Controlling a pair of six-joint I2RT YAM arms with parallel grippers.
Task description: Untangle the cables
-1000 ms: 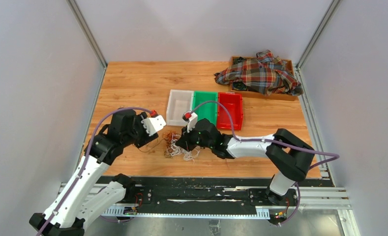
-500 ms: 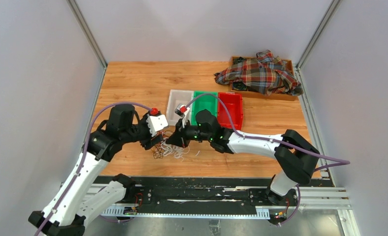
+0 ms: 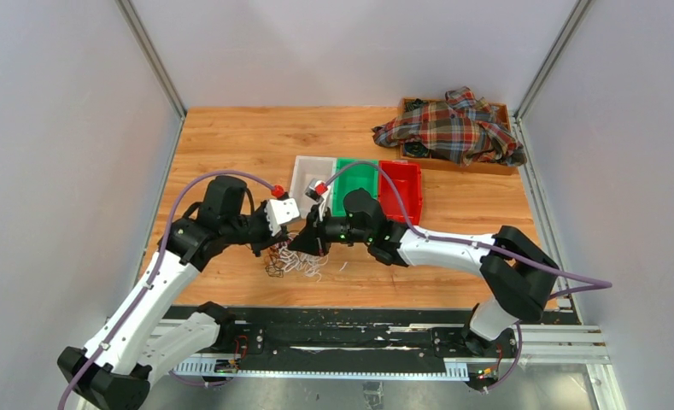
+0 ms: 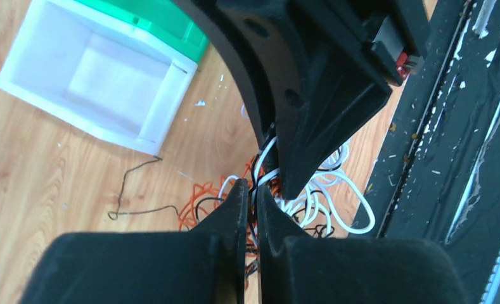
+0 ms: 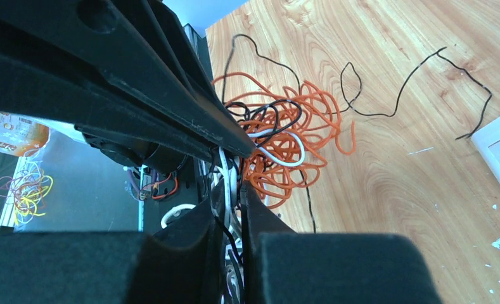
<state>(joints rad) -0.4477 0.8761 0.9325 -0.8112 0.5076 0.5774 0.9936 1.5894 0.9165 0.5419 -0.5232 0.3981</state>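
- Cables [image 3: 295,261]: a tangled heap of thin white, orange and black strands. It lies on the wooden table [image 3: 231,145], just on the near side of the white bin [image 3: 309,181] and close to the black rail [image 3: 359,318] at the table's near edge.
- Left gripper [image 4: 252,187]: at the heap's left side. Jaws drawn to a narrow slit, with white and black strands running in at the tips; pinched on the cables.
- Right gripper [image 5: 232,193]: at the heap's right side, tip to tip with the left one. Jaws nearly together, with a white and a black strand passing through the gap; gripped.
- Orange strands: bunched in loops on the table beneath both grippers, with white loops on the rail side.
- Loose black strand [image 4: 136,190]: flat on the table beside the heap, one end reaching the white bin's corner.
- Green bin [image 3: 356,184] and red bin [image 3: 400,190]: in a row with the white bin, side against side.
- Plaid cloth [image 3: 453,128]: heaped over a wooden tray [image 3: 506,109] at the far right corner, well apart from the heap.
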